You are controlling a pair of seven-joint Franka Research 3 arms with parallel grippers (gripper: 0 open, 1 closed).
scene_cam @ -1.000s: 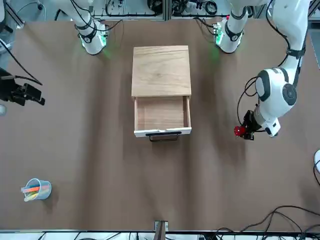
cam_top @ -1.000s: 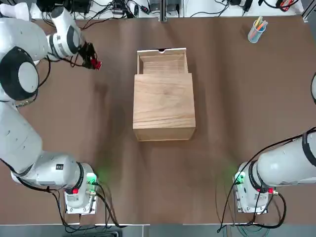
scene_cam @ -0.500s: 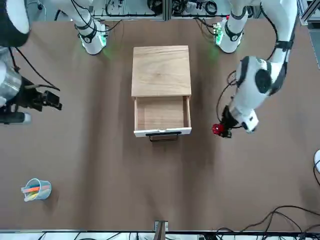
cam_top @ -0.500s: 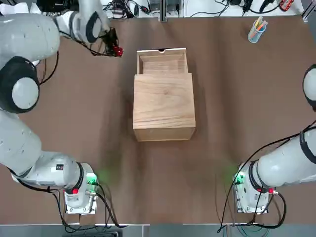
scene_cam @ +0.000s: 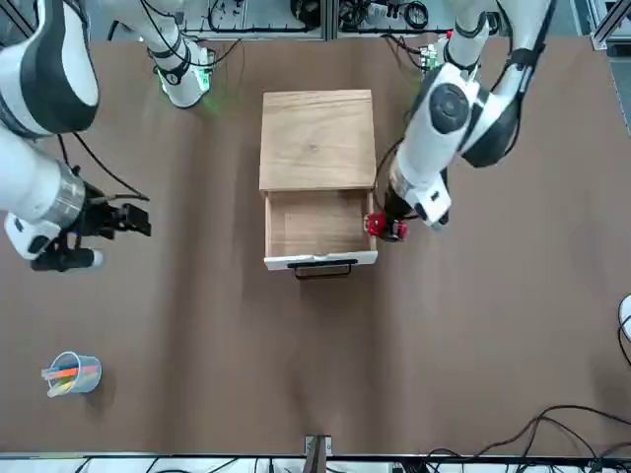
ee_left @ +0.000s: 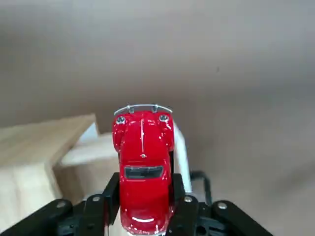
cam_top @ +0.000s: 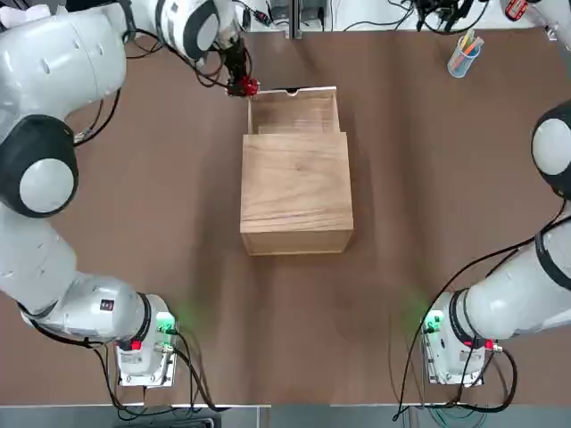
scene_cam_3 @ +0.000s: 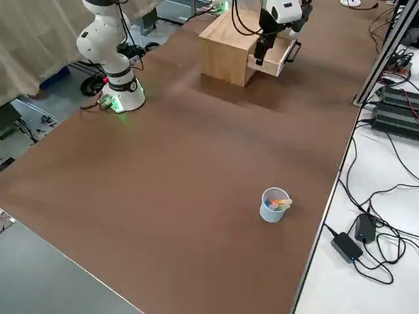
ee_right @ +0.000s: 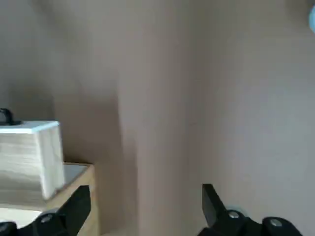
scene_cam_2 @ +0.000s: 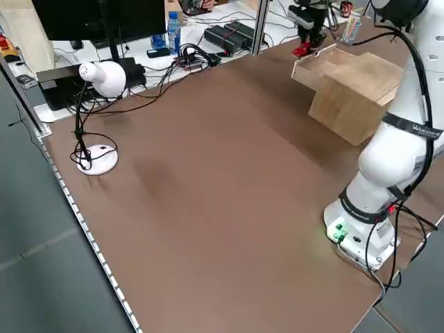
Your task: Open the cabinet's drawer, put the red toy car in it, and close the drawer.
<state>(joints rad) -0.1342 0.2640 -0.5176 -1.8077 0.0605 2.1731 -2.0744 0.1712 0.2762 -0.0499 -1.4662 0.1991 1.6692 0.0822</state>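
The light-wood cabinet (cam_top: 296, 192) stands mid-table with its drawer (cam_top: 293, 111) pulled out toward the far side and nothing inside. My left gripper (cam_top: 239, 80) is shut on the red toy car (cam_top: 244, 86), which hangs by the drawer's left front corner, just outside its side wall. From the front, the red toy car (scene_cam: 385, 227) sits beside the drawer (scene_cam: 317, 225). The left wrist view has the red toy car (ee_left: 142, 167) clamped between the fingers (ee_left: 101, 211), above the drawer's corner. My right gripper (scene_cam: 133, 219) hovers open, off to the cabinet's right, holding nothing.
A blue cup of pens (cam_top: 464, 55) stands at the far right of the table. The base of a white desk lamp (scene_cam: 625, 315) peeks in at the far left edge. Cables and gear line the table's far side. The white desk lamp (scene_cam_2: 100, 76) stands on the table near its left edge.
My left gripper has carried the red car from the table's far left over to the drawer's left front corner. The right arm has swung its gripper inward toward the cabinet.
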